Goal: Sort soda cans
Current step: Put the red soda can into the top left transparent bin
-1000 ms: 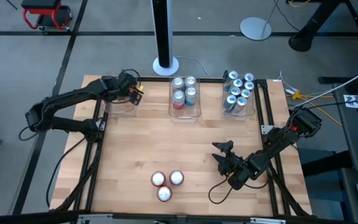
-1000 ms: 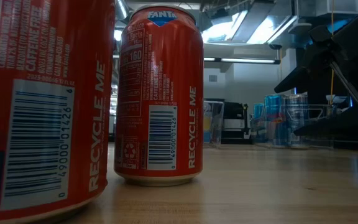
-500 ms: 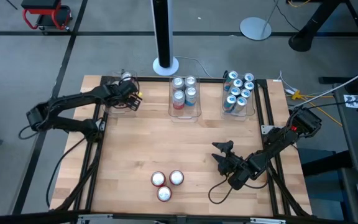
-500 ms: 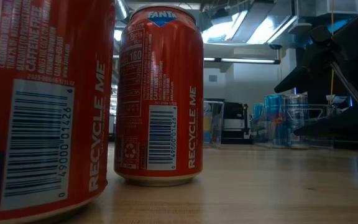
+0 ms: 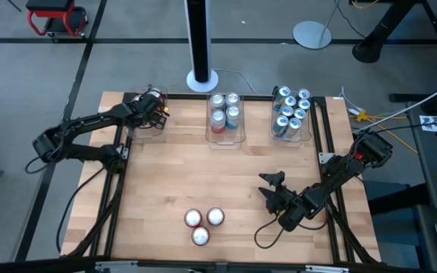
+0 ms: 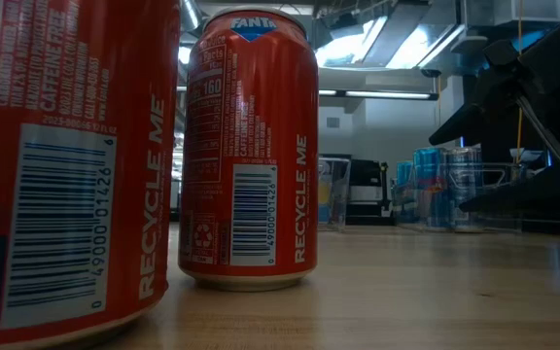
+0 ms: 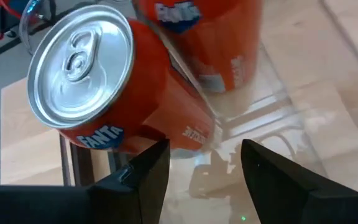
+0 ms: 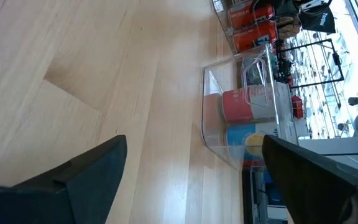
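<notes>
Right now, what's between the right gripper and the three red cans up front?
High view: only bare tabletop lies between the right gripper and the three red cans.

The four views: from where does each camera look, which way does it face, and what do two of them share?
High view: above the table, facing down at a slant; shows both arms, left pincer, right pincer.
Low view: at tabletop height, facing level across; near red cans fill it, dark arm at right.
Left wrist view: over the left bin, facing a tilted Fanta can; own fingers show.
Right wrist view: low, facing a clear bin; own fingers show.
Shared: high and low views both show the red cans.
</notes>
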Robot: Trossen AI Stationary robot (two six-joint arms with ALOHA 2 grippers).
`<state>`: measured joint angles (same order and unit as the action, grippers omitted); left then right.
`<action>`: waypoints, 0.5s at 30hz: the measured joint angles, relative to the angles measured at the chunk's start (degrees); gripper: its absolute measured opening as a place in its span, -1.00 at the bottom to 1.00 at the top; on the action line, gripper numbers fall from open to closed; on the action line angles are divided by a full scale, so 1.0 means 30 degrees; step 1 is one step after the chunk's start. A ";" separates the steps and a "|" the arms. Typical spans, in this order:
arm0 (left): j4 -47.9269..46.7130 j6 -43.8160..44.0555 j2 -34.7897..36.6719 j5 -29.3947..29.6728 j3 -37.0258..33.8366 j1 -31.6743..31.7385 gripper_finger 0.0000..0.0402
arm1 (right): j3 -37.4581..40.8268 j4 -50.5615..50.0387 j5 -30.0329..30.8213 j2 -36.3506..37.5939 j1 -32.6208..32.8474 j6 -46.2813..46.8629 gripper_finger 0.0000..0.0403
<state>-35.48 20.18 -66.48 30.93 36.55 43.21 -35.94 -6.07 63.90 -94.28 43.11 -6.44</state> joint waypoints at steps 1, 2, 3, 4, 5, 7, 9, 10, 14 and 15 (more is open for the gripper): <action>0.0252 -0.0163 0.0000 -0.0001 -0.0123 0.0190 -0.06 | 0.0000 -0.0003 0.0000 0.0000 0.0000 0.0000 0.86; 0.0437 -0.0307 0.0000 0.0051 -0.0202 0.0377 -0.06 | 0.0000 0.0000 0.0000 0.0000 0.0000 0.0000 0.86; 0.0634 -0.0368 0.0000 0.0144 -0.0302 0.0562 -0.06 | 0.0000 0.0000 -0.0007 0.0000 0.0000 0.0000 0.86; 0.0863 -0.0379 0.0000 0.0157 -0.0411 0.0725 -0.06 | 0.0000 0.0000 -0.0007 0.0000 0.0000 -0.0002 0.86; 0.1052 -0.0382 0.0000 0.0171 -0.0545 0.0866 -0.06 | 0.0000 0.0000 -0.0007 0.0000 0.0000 -0.0002 0.86; 0.1364 -0.0633 0.0000 0.0192 -0.0793 0.1022 -0.06 | 0.0000 0.0000 -0.0007 0.0000 0.0000 -0.0007 0.86; 0.1773 -0.0953 0.0000 0.0204 -0.0970 0.1017 -0.06 | 0.0000 0.0000 -0.0007 0.0000 0.0000 -0.0007 0.86; 0.1953 -0.1058 0.0000 0.0282 -0.1056 0.1013 -0.06 | 0.0000 -0.0003 -0.0004 0.0000 0.0000 -0.0007 0.86; 0.2198 -0.1034 -0.0007 0.0427 -0.1119 0.1010 -0.06 | 0.0000 -0.0001 -0.0007 0.0000 0.0000 -0.0007 0.86; 0.2174 -0.1034 -0.0007 0.0400 -0.1119 0.0999 -0.06 | 0.0000 0.0000 -0.0007 0.0000 0.0000 -0.0007 0.86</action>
<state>-28.95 17.08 -66.50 32.12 33.19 46.21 -35.94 -6.07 63.88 -94.28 43.11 -6.46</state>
